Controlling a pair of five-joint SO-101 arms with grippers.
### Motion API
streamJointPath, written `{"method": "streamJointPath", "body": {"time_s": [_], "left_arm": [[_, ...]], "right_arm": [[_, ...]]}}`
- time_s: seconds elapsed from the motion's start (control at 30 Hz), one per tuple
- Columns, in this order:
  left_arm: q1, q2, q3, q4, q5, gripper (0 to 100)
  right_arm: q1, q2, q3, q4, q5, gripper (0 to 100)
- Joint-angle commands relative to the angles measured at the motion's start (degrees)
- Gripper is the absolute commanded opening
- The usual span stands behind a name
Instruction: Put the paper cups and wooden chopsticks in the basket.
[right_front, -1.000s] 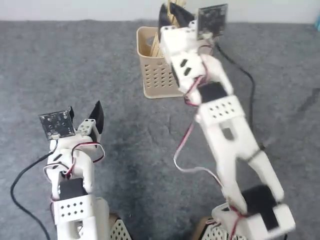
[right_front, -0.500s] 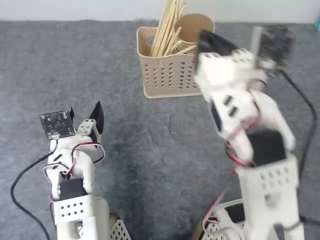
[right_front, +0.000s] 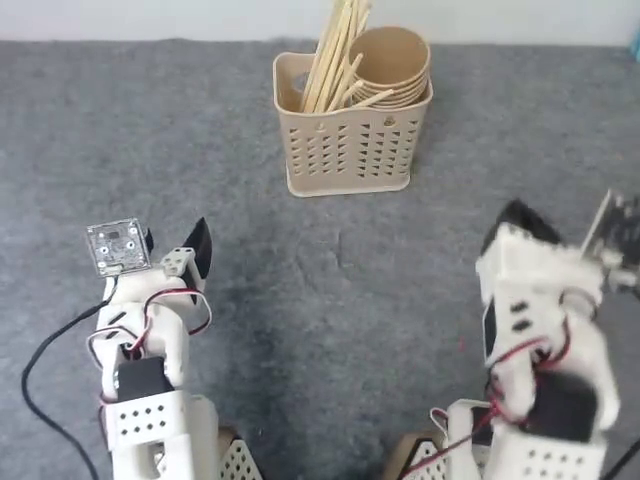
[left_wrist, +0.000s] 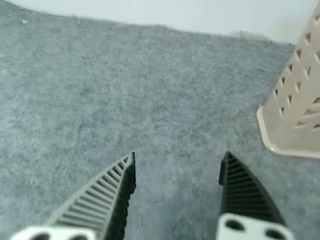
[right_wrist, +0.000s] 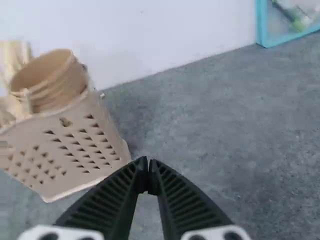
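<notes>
Two arms: white SO-101 arms stand side by side at the near edge of a grey felt-like table cover (right_front: 320, 300), both well apart from the basket.
Left gripper (right_front: 172, 248): partly open and holding nothing. In its wrist view (left_wrist: 178, 162) the two ribbed black fingers (left_wrist: 117, 192) stand apart, with bare grey cover between them and a corner of the basket (left_wrist: 295, 115) farther off.
Right gripper (right_front: 520, 222): the ribbed black fingers meet tip to tip, with nothing pinched between them. Its wrist view (right_wrist: 148, 170) looks past the closed tips toward the basket (right_wrist: 65, 150).
Basket (right_front: 345, 150): beige plastic with rows of small slots in its walls, upright at the far middle of the table.
Paper cups (right_front: 390, 60): a nested stack of brown cups sits tilted inside the basket, on the right arm's side, its open mouth above the rim. The right wrist view shows the stack (right_wrist: 47, 82) too.
Wooden chopsticks (right_front: 335, 50): a pale bundle stands on end in the basket beside the cups, leaning, with the ends well above the rim.
Wall (right_wrist: 150, 30): plain white, just behind the basket.
Blue-edged object (right_wrist: 287, 20): at the table's far edge, too blurred to tell what it is.
Cable (right_front: 40, 370): black, looping beside the left arm.
</notes>
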Motion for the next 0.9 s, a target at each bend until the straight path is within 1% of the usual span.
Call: {"method": "streamJointPath", "body": {"time_s": [0.0,0.1,0.17,0.23,0.33,0.5,0.57,0.7,0.8,0.87], "left_arm": [[-0.44,-4.22,-3.21,4.04,-1.67,26],[-0.35,-11.87,-1.54,9.23,-4.92,26],[-0.44,-18.9,0.57,12.57,-5.63,26],[-0.53,-25.58,2.24,16.44,-5.71,26],[-0.53,-23.38,2.42,17.32,-5.8,26],[-0.53,-22.33,4.18,17.32,-5.8,26],[-0.53,-22.33,4.79,17.67,-5.8,26],[-0.09,-22.24,8.4,18.73,-5.71,26],[-0.44,-22.24,9.19,19.16,-5.71,26],[-0.44,-22.24,9.01,20.92,-5.71,26]], "right_arm": [[1.1,-14.02,10.81,-1.63,4.57,0.7],[1.1,-24.31,21.36,-1.45,8.88,0.7],[1.19,-24.66,25.93,-1.45,11.69,0.7],[1.98,-22.37,29.36,-1.45,12.22,0.7],[3.21,-21.85,32.44,0.13,12.4,0.7],[2.07,-23.6,34.9,10.59,12.57,0.7],[3.47,-24.13,37.01,10.77,12.92,0.7],[5.23,-24.13,42.11,11.56,16.97,0.7],[8.22,-24.13,44.92,11.74,17.58,0.7],[10.24,-24.13,45.71,11.74,17.58,0.7]]}}
